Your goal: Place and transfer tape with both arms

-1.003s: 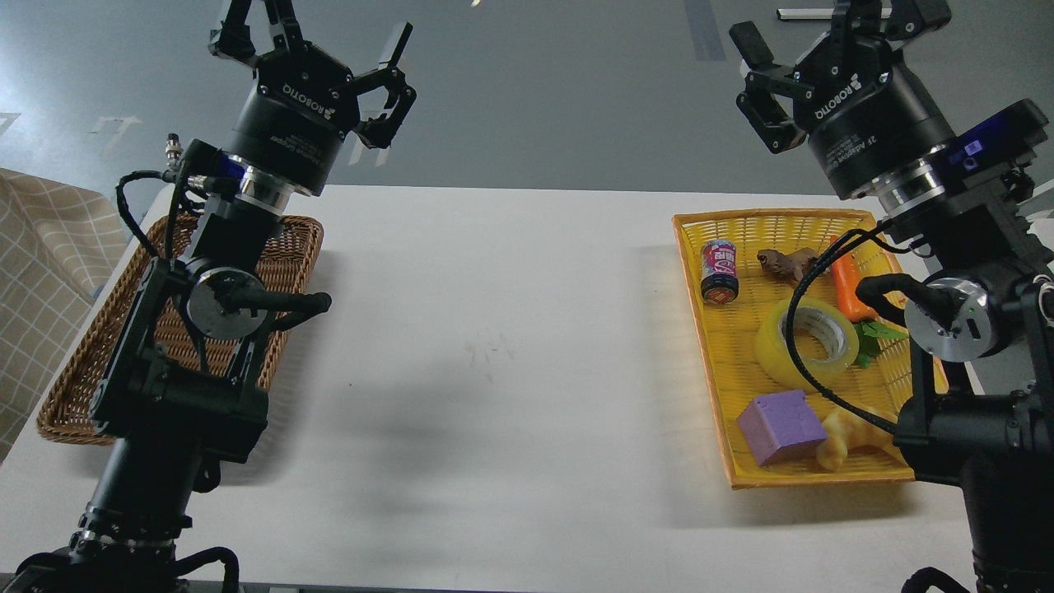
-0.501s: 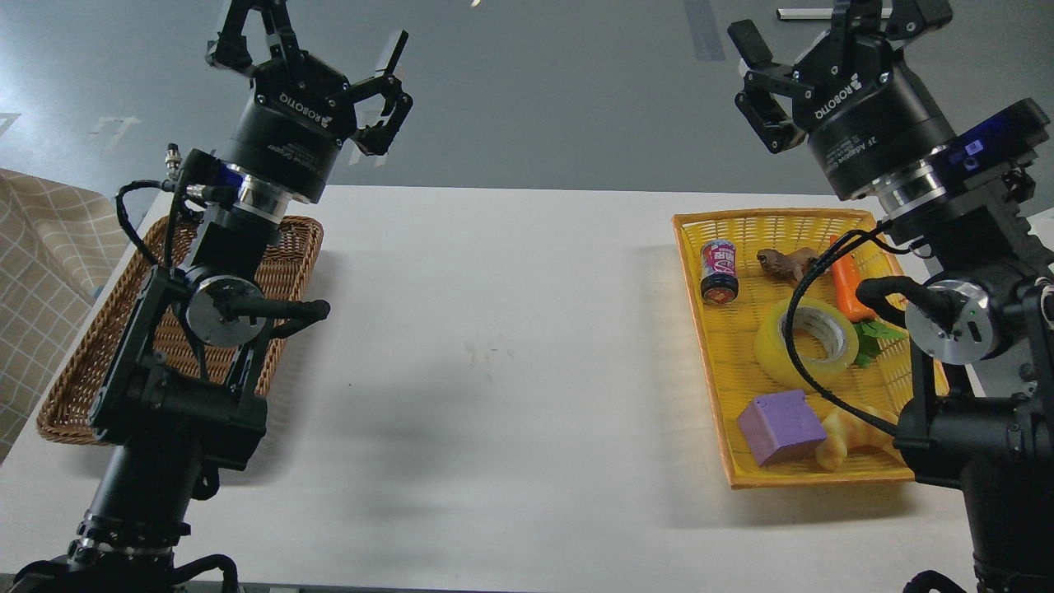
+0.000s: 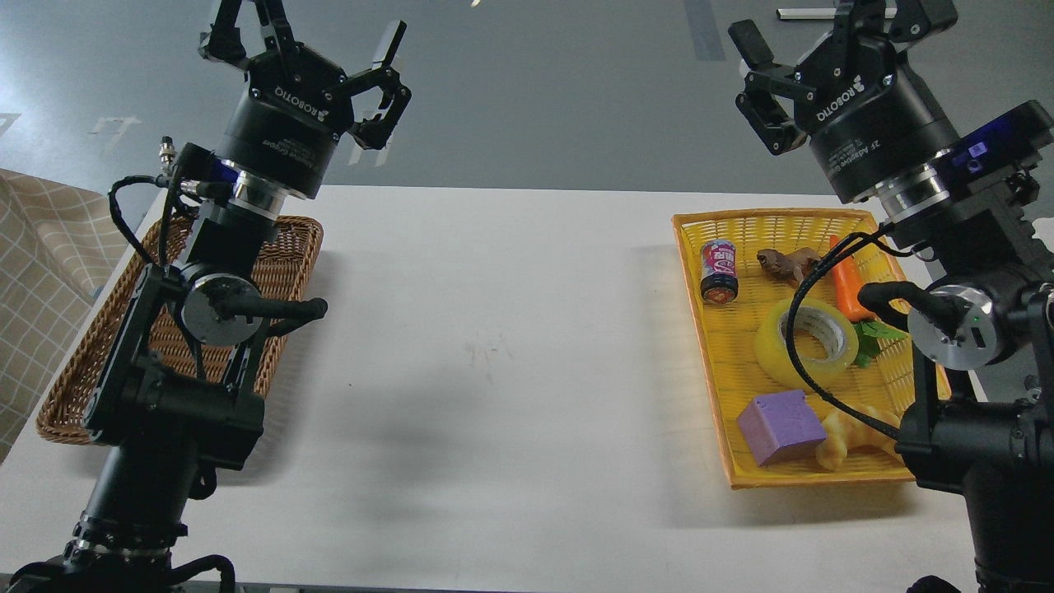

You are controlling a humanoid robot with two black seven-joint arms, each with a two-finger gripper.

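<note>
Tape [image 3: 805, 343] in yellow basket [image 3: 690, 247], well below right tool [image 3: 811, 37] (fingers spread).

This is looking like a robotics lab or test room rather than a home. A plain white table [image 3: 510, 346] is filling the middle of the frame, and a bare grey floor [image 3: 560, 91] with tape marks (upper left and top centre) is stretching behind it. Two baskets are sitting at the table's sides: a brown wicker one [image 3: 280, 255] at left and a yellow one [image 3: 741, 346] at right, holding assorted toy-like props.
</note>
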